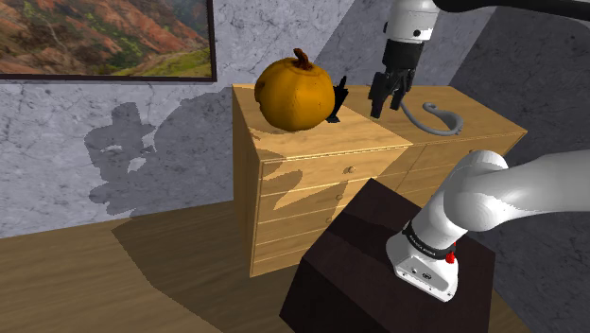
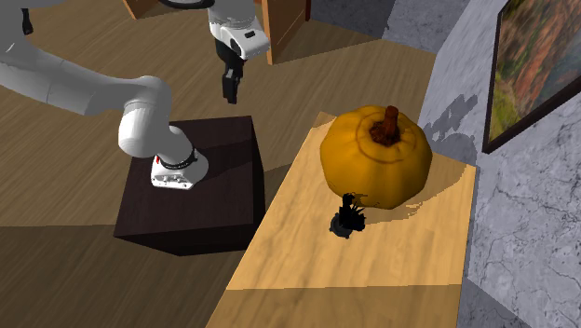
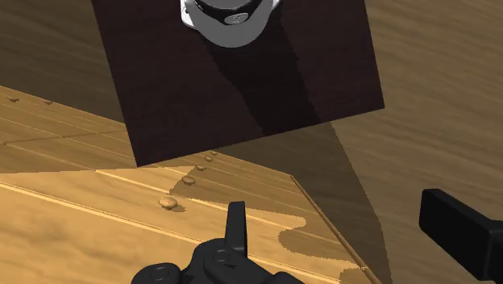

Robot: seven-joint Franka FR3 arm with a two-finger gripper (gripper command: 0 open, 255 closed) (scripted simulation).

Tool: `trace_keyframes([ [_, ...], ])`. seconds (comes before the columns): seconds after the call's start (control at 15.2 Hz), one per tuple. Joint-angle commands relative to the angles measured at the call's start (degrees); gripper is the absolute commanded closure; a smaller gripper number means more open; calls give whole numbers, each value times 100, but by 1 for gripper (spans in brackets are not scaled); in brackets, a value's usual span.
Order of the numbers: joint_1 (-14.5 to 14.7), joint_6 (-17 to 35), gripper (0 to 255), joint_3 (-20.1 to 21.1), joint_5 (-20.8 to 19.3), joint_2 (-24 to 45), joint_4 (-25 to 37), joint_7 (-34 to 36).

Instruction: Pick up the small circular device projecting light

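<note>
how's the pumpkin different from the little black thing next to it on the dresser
The pumpkin is orange; the small device is all black. The pumpkin is far bigger and rises well above the device. The pumpkin is a rounded ball with a brown stem; the device is jagged and irregular. Both stand side by side on the wooden dresser, apart from the claw.

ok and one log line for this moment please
stage: pre-grasp | gripper: open, empty, clear of device | black device: on dresser top beside pumpkin, not grasped
</note>
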Motion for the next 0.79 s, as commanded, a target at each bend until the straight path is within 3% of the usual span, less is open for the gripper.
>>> trace_keyframes([
  [0.0,0,0,0,0,0,0,0,0],
  [0.73,-405,2176,0,-853,-769,950,-218,-919],
])
